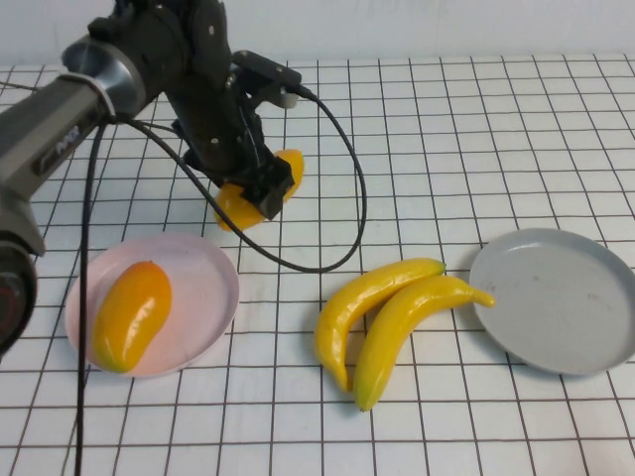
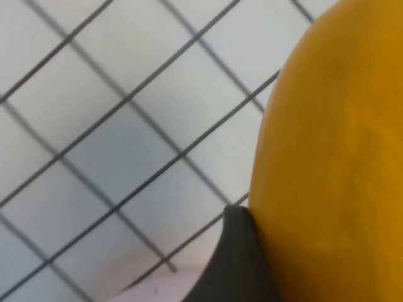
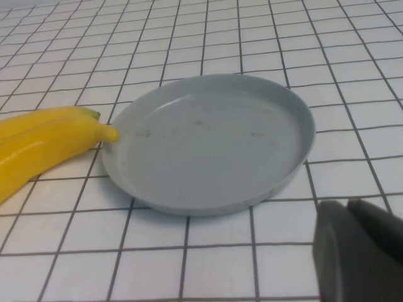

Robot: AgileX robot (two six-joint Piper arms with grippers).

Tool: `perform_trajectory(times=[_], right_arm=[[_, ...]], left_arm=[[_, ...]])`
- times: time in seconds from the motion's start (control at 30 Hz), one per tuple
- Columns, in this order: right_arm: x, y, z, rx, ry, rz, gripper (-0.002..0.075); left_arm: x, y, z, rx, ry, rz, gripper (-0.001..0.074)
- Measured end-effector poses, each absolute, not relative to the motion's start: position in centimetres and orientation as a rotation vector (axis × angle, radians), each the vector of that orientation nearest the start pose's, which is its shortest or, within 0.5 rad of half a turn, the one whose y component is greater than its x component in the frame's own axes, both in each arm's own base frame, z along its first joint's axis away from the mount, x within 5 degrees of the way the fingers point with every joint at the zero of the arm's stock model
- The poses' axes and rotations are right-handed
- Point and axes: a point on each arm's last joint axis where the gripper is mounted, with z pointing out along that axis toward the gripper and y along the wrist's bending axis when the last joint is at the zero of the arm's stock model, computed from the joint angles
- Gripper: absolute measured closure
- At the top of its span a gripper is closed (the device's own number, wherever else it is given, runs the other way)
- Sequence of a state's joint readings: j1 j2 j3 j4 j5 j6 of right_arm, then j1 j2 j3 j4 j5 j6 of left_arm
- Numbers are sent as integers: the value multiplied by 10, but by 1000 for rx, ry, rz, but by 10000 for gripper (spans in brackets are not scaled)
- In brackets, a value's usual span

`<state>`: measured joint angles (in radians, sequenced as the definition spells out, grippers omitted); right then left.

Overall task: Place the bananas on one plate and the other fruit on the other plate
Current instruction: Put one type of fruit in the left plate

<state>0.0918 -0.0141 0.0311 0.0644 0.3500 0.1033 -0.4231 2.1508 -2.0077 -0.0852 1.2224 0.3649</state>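
The step in hand was judged to be the second glossy plump orange-yellow mango-like fruit (image 1: 260,190), which was pinched in the jaws of the left gripper (image 1: 256,193) behind the round pale pink plate (image 1: 220,266), where the first such fruit (image 1: 131,313) already lay. The next move called for carrying it over that plate before release. The two long curved yellow plastic bananas (image 1: 392,317) lay on the gridded table (image 1: 496,139) beside the round grey plate (image 1: 556,297), near which the right gripper (image 3: 362,251) hung with jaws pressed together.
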Motion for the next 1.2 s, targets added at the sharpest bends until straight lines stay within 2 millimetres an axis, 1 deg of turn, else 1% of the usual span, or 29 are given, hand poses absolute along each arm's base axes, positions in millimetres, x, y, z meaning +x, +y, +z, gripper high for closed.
perform_trajectory(times=[0.07,0.13,0.23,0.37,0.5,0.6,0.67,0.87,0.93,1.0,1.07,1.13,1.2], right_arm=[[53,7,172,51,1854,198,742],[53,7,172,51,1854,198,742],[53,7,172,51,1854,198,742],[53,7,172,51,1854,198,742],[53,7,172,51,1854,198,742],[53,7,172,51,1854,198,742],[53,7,172,51,1854,198,742],[53,7,172,51,1854,198,742],[53,7,172,51,1854,198,742],[53,7,172,51,1854,198,742],[53,7,172,51,1854,198,742],[53,7,172,51,1854,198,742],[53,7,172,51,1854,198,742]], left_arm=[[416,-187,268,992,2669,-81,239],[406,-180,275,925,2695,-11,239],[390,-171,277,874,2736,100,239],[364,-160,263,811,2825,136,239],[345,-152,242,671,2868,116,239],[339,-150,229,604,2885,96,239],[337,-151,224,580,2885,70,239],[339,-155,221,537,2861,1,239],[339,-156,221,536,2860,-1,206],[339,-155,221,537,2859,1,131],[339,-155,222,541,2858,8,83],[338,-154,225,549,2848,11,68],[336,-152,233,558,2821,17,67]])
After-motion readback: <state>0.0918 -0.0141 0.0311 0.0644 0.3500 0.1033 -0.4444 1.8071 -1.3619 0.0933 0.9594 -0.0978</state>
